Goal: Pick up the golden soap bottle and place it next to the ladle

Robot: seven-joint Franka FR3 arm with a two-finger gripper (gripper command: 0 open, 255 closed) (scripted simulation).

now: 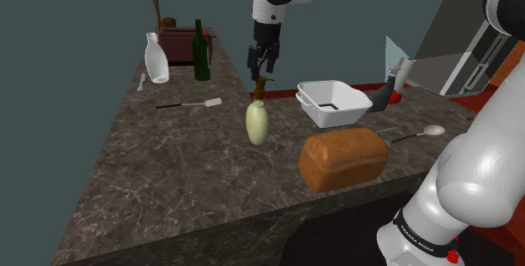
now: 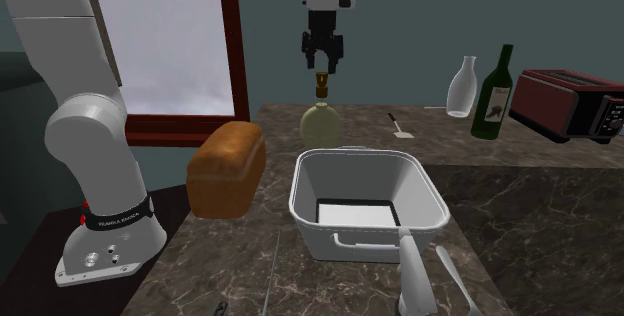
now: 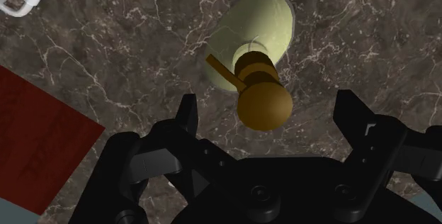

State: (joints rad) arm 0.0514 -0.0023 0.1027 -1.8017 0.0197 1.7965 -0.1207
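Note:
The soap bottle (image 1: 257,123) has a pale yellow-green body and a golden-brown pump; it stands upright on the dark marble counter (image 1: 168,180) near the middle. My gripper (image 1: 262,69) hangs straight above it, open, fingertips just over the pump. In the second exterior view the gripper (image 2: 321,64) sits right above the bottle (image 2: 321,124). From the wrist, the bottle (image 3: 265,28) is below the gripper (image 3: 268,105), whose fingers stand wide apart on either side of the pump head without touching it. The ladle (image 1: 412,135) lies near the shoulder view's right counter edge, beside the bread.
A white baking pan (image 1: 334,103) stands just to the right of the bottle in the shoulder view, with a bread loaf (image 1: 343,158) in front of it. Further left lie a spatula (image 1: 190,103), a white bottle (image 1: 156,58), a green wine bottle (image 1: 201,52) and a red toaster (image 1: 178,41).

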